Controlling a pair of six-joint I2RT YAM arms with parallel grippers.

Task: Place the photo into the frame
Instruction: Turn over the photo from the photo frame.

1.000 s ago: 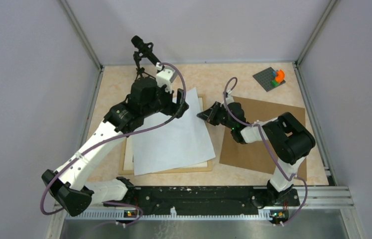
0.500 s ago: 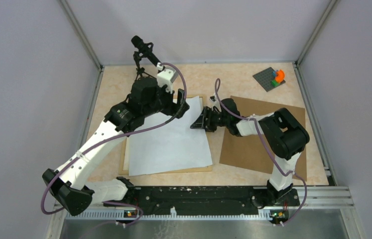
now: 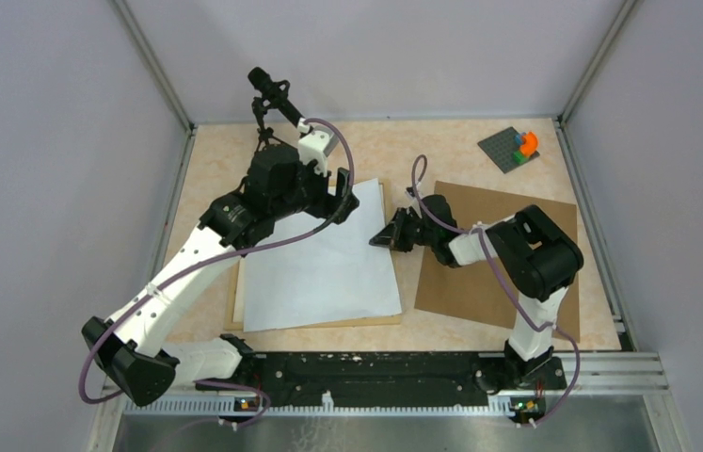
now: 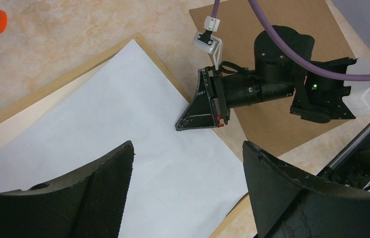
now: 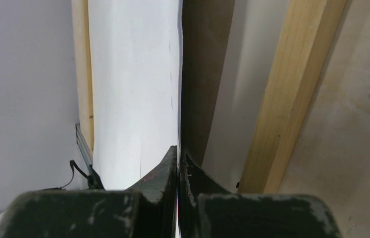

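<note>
The photo point(image 3: 324, 268) lies blank white side up across the light wood frame point(image 3: 328, 322), its print hidden. My right gripper point(image 3: 383, 237) lies low at the sheet's right edge and is shut on the photo. In the right wrist view the paper's edge point(image 5: 133, 74) runs straight into the closed right gripper point(image 5: 179, 151), with a frame strip point(image 5: 291, 89) beside it. My left gripper point(image 4: 187, 146) hangs open above the photo point(image 4: 123, 114), holding nothing. The left wrist view also shows the right gripper point(image 4: 179, 127) pinching the sheet's edge.
A brown backing board point(image 3: 507, 245) lies under the right arm, right of the frame. A grey plate with coloured bricks point(image 3: 515, 146) sits at the back right. A black tripod-mounted device point(image 3: 272, 94) stands at the back behind the left arm.
My right gripper opened, came down to the sheet's edge and shut on it. The photo turned from skewed to nearly square on the frame. The left arm barely moved.
</note>
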